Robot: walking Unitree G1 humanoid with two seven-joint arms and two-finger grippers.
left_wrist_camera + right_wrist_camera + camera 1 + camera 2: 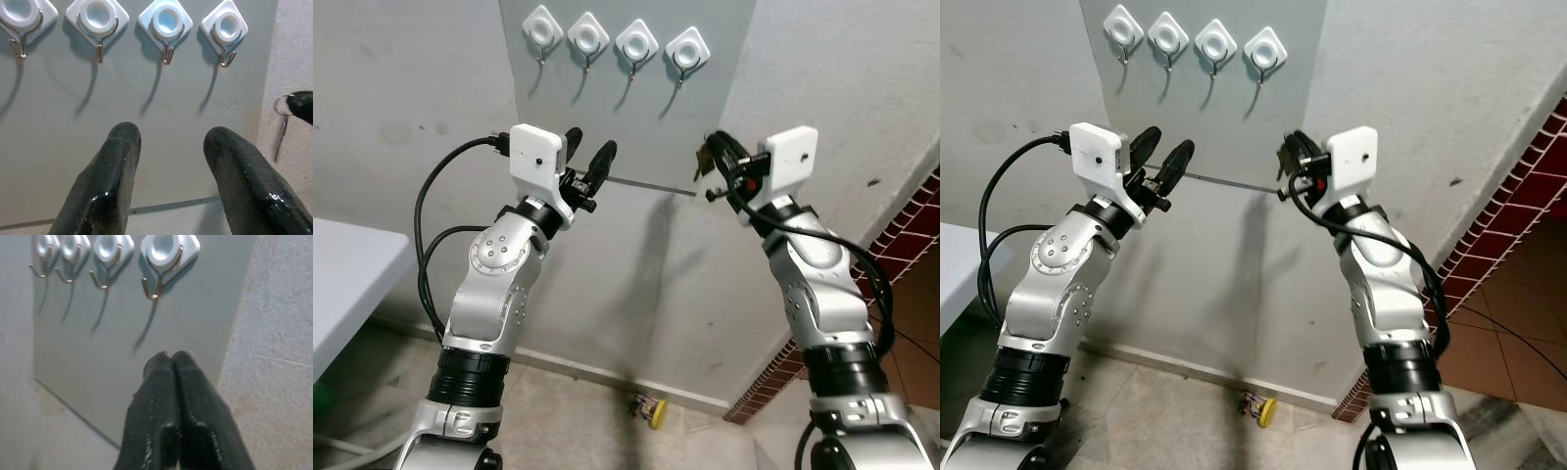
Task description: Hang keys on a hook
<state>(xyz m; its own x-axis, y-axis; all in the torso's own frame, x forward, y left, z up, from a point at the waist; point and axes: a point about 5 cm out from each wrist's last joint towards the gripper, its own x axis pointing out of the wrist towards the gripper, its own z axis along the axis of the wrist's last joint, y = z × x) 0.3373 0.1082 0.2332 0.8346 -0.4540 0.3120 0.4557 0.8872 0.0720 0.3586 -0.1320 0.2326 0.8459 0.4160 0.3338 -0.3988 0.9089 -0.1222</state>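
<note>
Several white diamond-shaped hooks with metal prongs sit in a row on a grey wall panel (pixel 607 108); the rightmost hook (pixel 687 49) is nearest my right arm. My right gripper (pixel 715 147) is raised just below and right of that hook, shut on the keys (pixel 703 168). The key ring and one hanging key (pixel 282 128) show at the edge of the left wrist view. In the right wrist view the shut fingers (pixel 168 367) point up at the rightmost hook (pixel 164 259). My left gripper (pixel 590 145) is open and holds nothing, raised before the panel's lower part.
A white table (pixel 342 284) edge stands at the left. Red tiled wall (pixel 901 255) runs down the right side. A small yellow object (pixel 652 409) lies on the floor by the baseboard. A black cable (pixel 435 196) loops off my left wrist.
</note>
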